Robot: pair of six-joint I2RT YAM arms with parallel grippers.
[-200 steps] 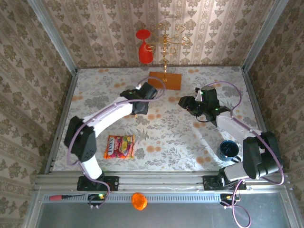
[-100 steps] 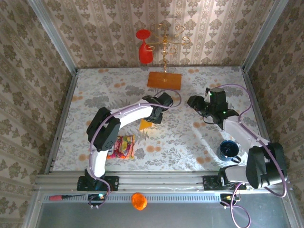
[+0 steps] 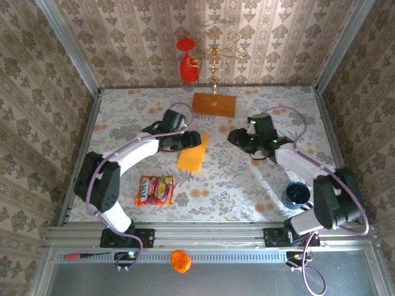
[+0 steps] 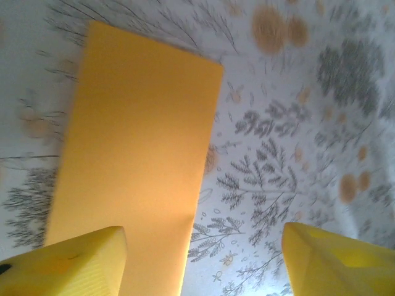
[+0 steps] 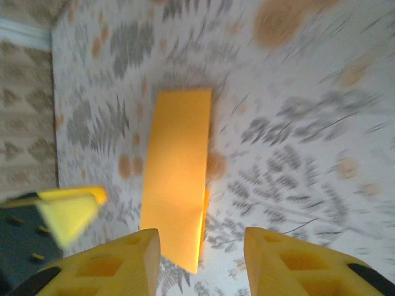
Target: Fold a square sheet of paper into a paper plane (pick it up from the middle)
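The square sheet of paper (image 3: pixel 192 157), yellow-orange, lies flat on the flowered table folded into a narrow rectangle. My left gripper (image 3: pixel 195 141) hovers over its far end, open. In the left wrist view the paper (image 4: pixel 136 154) runs under the left finger (image 4: pixel 68 265), and nothing sits between the jaws of the left gripper (image 4: pixel 203 265). My right gripper (image 3: pixel 236 137) is to the right of the sheet, open and apart from it. The right wrist view has the paper (image 5: pixel 176 179) ahead of the right gripper (image 5: pixel 200 259), with a doubled edge at its near corner.
A printed snack packet (image 3: pixel 156 190) lies near the front left. A brownish-orange board with a gold stand (image 3: pixel 214 103) and a hanging red glass (image 3: pixel 187 61) are at the back. A blue mug (image 3: pixel 297 194) stands front right by the right arm.
The left gripper has opened and let go of the paper, which now lies flat. The left arm pulled back to the left; the right gripper swung in toward the sheet.
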